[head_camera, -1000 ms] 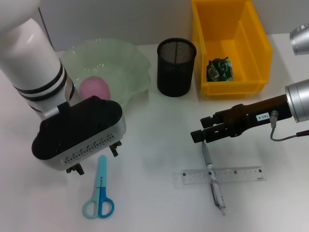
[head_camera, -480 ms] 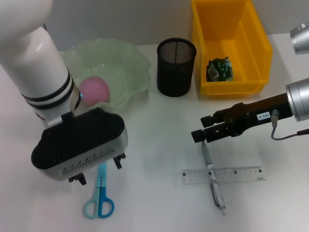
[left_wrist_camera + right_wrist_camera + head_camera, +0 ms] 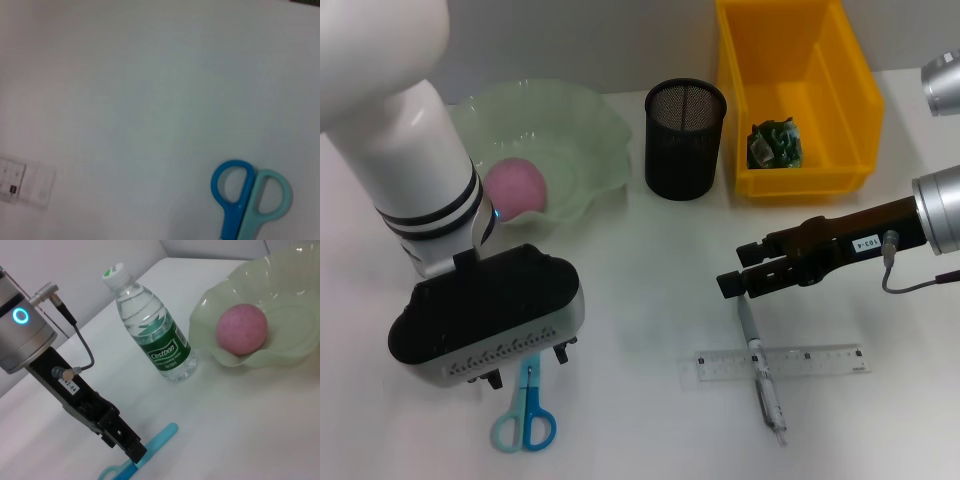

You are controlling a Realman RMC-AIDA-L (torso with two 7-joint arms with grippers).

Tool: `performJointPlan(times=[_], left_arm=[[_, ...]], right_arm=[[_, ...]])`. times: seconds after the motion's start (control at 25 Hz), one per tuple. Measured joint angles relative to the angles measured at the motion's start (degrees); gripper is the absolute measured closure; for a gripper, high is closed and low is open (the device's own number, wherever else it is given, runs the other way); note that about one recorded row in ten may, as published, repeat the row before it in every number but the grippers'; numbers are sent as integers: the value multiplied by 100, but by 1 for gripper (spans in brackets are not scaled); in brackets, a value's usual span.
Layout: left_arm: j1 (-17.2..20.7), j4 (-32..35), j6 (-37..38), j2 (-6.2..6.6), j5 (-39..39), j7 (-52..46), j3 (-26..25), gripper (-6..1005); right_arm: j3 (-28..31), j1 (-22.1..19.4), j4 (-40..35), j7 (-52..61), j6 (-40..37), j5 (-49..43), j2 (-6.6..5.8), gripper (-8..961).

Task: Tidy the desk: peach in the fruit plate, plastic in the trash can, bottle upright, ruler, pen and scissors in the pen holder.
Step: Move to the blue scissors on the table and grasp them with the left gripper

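The scissors [image 3: 525, 415] lie on the worktop [image 3: 640, 290] at near left, loops near, blades pointing far, directly beneath the left gripper [image 3: 131, 450], open above their blades.

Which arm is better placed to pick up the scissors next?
Left. The left tool is right at the scissors' blades on the desk. The right tool sits far across, above the pen and ruler.
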Motion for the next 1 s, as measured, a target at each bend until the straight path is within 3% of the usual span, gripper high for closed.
performJointPlan(times=[0.08, 0.84, 1.0], left_arm=[[0, -33, -39, 0, 2, 35, 14, 282], [-105, -381, -260, -1, -40, 327, 198, 292], [-151, -494, -282, -1, -64, 382, 212, 344]], right_arm=[[0, -4, 20, 1, 14, -5, -4, 146], [-21, 15, 70, -7, 29, -27, -24, 147], [-34, 38, 69, -8, 31, -29, -34, 146]])
